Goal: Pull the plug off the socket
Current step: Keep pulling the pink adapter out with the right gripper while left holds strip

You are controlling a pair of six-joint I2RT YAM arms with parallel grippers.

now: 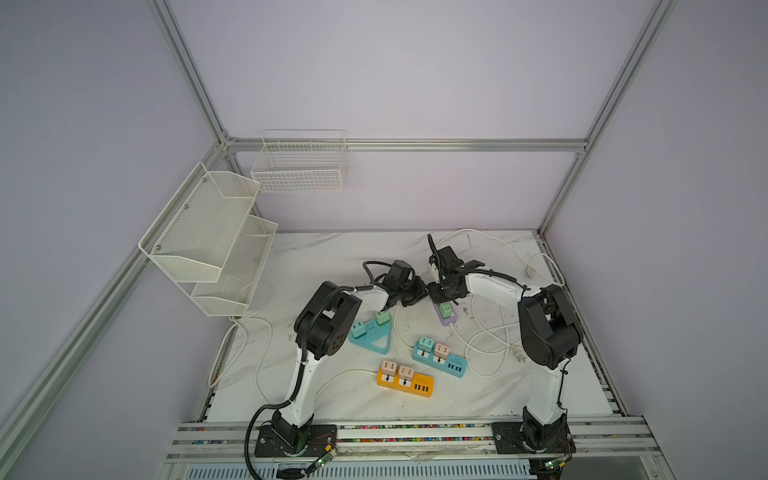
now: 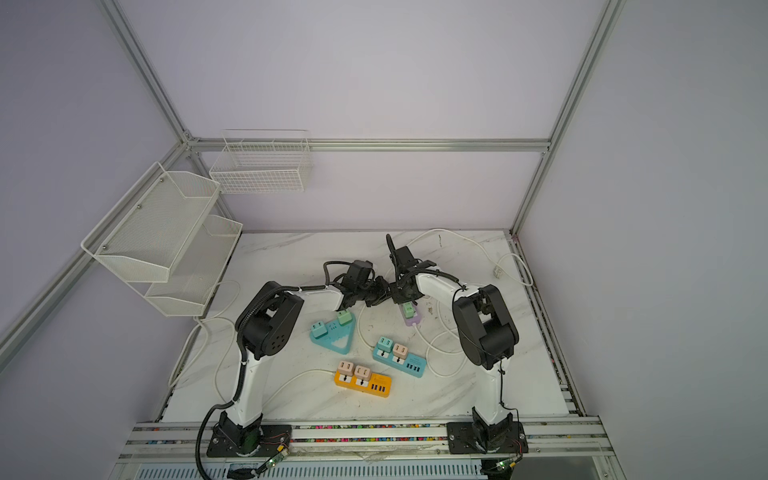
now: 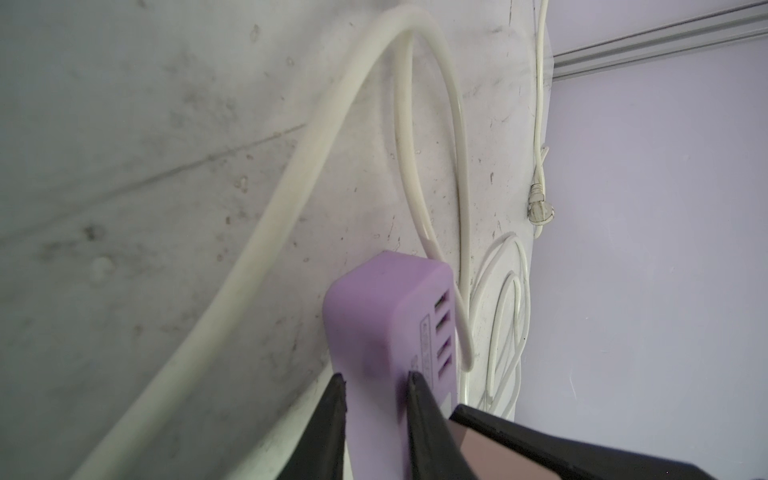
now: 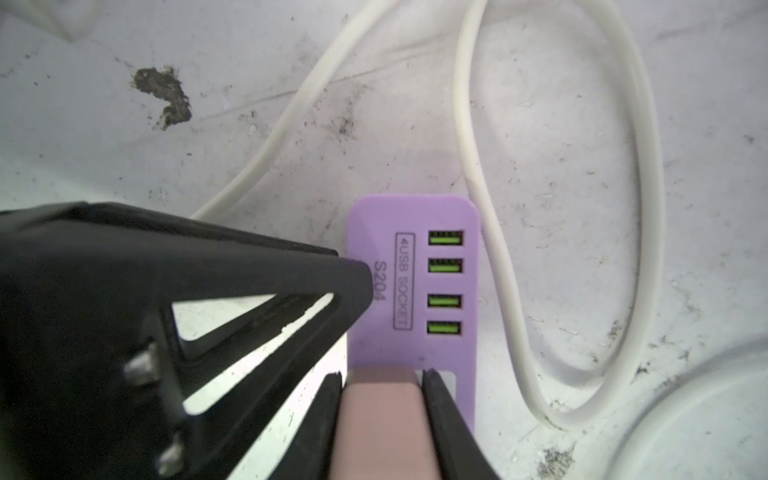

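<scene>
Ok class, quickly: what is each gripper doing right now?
Left gripper: part open around the purple power strip.
Right gripper: closed on the pink plug.

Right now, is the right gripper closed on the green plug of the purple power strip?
No: in the right wrist view the right gripper is shut on a pink plug on the purple power strip.

The marbled white worktop (image 1: 332, 253) carries a purple strip (image 1: 453, 319), a teal triangular strip (image 1: 374, 340), a blue strip (image 1: 451, 365), an orange strip (image 1: 419, 380) and loose white cords (image 4: 649, 174).
</scene>
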